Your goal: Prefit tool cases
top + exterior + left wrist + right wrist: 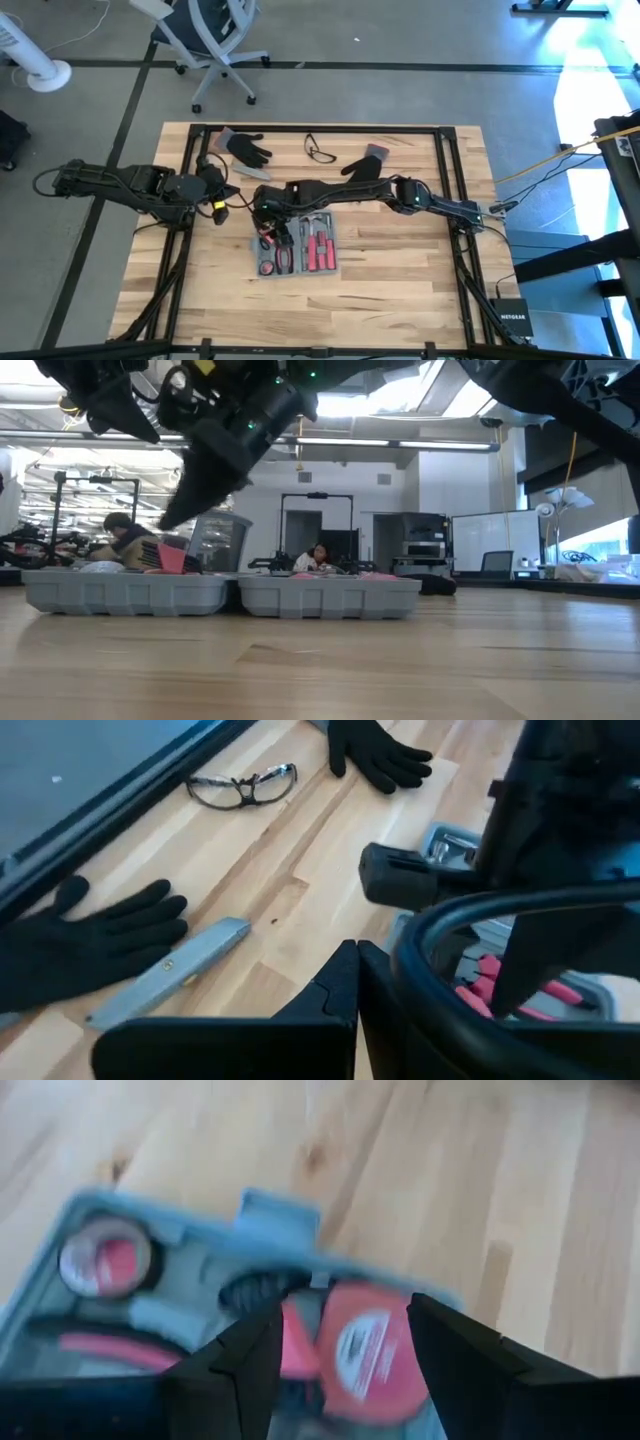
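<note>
Right gripper (340, 1350) spread above the open tool case (296, 246), red tape measure (368, 1348) only in wrist view, left gripper (355, 982) clenched, empty

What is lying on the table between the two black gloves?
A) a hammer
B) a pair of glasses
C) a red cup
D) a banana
B: in the high view a pair of glasses lies on the wood between the one black glove and the other black glove, at the far side of the table.
</note>
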`<state>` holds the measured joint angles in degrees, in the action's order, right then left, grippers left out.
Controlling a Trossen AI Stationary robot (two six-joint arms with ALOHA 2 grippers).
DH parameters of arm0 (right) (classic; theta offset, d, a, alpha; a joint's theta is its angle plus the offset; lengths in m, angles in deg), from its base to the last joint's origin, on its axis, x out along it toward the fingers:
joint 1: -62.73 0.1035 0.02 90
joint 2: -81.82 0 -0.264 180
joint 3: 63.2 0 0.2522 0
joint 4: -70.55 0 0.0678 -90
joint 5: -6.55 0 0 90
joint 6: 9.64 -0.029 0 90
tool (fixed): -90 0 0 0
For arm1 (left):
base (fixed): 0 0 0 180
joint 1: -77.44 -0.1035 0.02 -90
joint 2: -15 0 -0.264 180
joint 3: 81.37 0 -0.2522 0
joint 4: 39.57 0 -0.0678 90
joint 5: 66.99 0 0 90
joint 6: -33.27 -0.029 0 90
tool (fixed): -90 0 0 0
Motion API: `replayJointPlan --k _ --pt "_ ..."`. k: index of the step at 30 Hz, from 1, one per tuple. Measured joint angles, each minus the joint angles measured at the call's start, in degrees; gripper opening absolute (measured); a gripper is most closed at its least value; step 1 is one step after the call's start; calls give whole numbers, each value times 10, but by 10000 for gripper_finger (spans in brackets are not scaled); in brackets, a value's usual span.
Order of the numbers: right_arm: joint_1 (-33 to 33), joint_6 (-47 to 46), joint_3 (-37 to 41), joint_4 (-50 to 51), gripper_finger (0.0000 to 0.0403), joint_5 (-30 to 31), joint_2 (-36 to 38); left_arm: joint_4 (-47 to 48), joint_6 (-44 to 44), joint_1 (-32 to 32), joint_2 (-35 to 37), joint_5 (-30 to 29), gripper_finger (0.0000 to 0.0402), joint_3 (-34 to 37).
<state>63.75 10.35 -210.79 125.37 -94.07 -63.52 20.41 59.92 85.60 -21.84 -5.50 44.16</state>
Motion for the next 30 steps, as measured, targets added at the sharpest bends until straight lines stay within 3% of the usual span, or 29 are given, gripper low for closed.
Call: replayJointPlan --k 5,12,17,23,30 --pt "1 2 1 23 209 -24 -13 -1 65 1 0 72 0 0" --pt "2 35 0 42 209 -44 -12 2 177 13 -4 266 0 0" --pt "1 45 1 29 209 -5 -12 43 302 42 -19 273 0 9" --pt "0 47 1 43 209 -22 -12 29 425 85 -53 273 0 61" --pt "6 57 1 45 183 -25 -12 -37 484 119 -87 257 0 97"
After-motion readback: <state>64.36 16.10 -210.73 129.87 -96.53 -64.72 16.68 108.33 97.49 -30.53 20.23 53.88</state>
